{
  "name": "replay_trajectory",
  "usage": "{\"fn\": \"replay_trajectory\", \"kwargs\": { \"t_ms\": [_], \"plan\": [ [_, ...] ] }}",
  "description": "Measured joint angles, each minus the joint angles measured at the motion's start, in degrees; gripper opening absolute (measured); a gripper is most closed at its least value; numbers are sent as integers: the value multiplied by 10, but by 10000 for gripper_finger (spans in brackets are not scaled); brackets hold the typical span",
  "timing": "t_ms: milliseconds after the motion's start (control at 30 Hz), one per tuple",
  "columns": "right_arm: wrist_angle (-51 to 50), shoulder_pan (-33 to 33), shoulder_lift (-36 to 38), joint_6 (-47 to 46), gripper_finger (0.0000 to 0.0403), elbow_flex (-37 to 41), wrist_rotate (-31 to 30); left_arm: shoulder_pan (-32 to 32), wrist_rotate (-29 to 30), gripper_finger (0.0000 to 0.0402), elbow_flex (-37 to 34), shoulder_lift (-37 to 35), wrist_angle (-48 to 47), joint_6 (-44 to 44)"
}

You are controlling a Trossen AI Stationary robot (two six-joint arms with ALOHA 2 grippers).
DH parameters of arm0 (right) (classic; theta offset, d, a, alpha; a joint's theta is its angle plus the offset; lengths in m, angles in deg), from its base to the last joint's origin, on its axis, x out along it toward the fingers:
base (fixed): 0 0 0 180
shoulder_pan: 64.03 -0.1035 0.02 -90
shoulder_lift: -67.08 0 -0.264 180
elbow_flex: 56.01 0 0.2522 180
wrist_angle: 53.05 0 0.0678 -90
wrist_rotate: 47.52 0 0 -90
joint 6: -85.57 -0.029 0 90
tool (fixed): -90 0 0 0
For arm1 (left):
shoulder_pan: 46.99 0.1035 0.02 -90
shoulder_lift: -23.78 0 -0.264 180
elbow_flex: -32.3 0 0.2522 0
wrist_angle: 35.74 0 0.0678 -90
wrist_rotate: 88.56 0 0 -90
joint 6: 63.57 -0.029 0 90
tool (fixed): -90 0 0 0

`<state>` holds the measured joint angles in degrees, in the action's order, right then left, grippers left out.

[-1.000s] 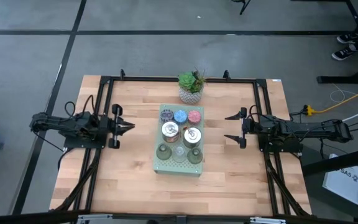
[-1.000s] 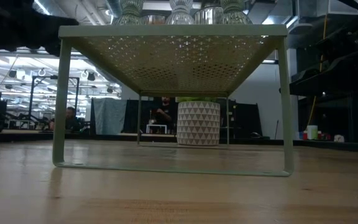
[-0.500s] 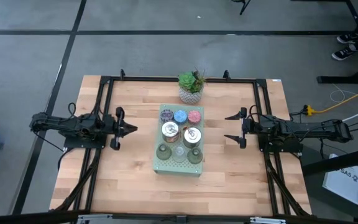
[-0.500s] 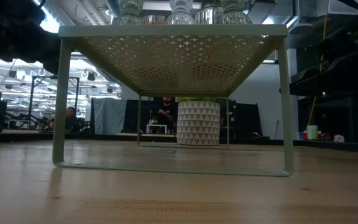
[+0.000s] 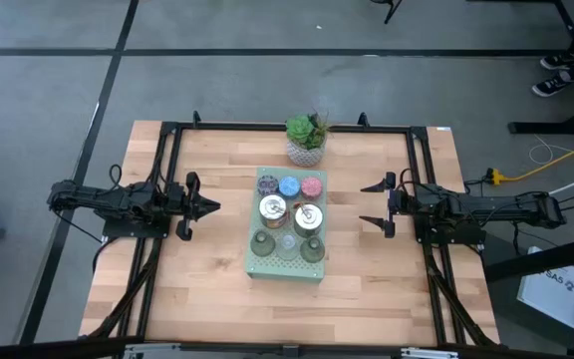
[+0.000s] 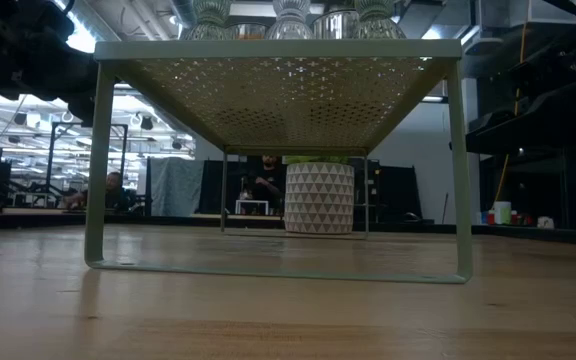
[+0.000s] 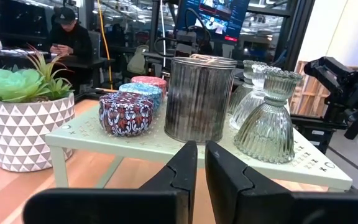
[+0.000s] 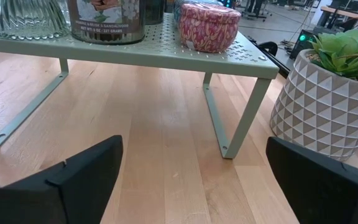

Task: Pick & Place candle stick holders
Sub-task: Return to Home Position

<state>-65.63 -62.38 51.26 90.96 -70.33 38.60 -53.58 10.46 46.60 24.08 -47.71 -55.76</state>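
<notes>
Several small candle stick holders stand on a pale green perforated shelf [image 5: 285, 265] at the table's middle. Purple [image 5: 267, 183], blue [image 5: 289, 185] and pink [image 5: 312, 185] ones form the far row. Two silver ones [image 5: 272, 208] [image 5: 308, 218] stand in the middle, and ribbed green glass ones [image 5: 263, 242] [image 5: 312, 249] in the near row. My left gripper [image 5: 214, 206] is shut and empty, left of the shelf, pointing at it; its wrist view shows the fingers [image 7: 201, 149] before the silver holder [image 7: 199, 99]. My right gripper [image 5: 366, 204] is open and empty, right of the shelf.
A green succulent in a white patterned pot [image 5: 307, 140] stands on the table just beyond the shelf's far edge. The shelf stands on thin legs [image 6: 96, 170] with open room beneath it. Bare wood lies on both sides and in front of it. A person [image 7: 70, 37] sits in the room behind.
My left gripper has moved down a little and stays shut. The shelf and the holders have not moved.
</notes>
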Motion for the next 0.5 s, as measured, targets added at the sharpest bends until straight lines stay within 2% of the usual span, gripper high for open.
{"fn": "replay_trajectory", "kwargs": {
  "t_ms": [500],
  "plan": [
    [0,0,0,0,399,0,0,0,-1,28,0,0,-1,0]
  ]
}}
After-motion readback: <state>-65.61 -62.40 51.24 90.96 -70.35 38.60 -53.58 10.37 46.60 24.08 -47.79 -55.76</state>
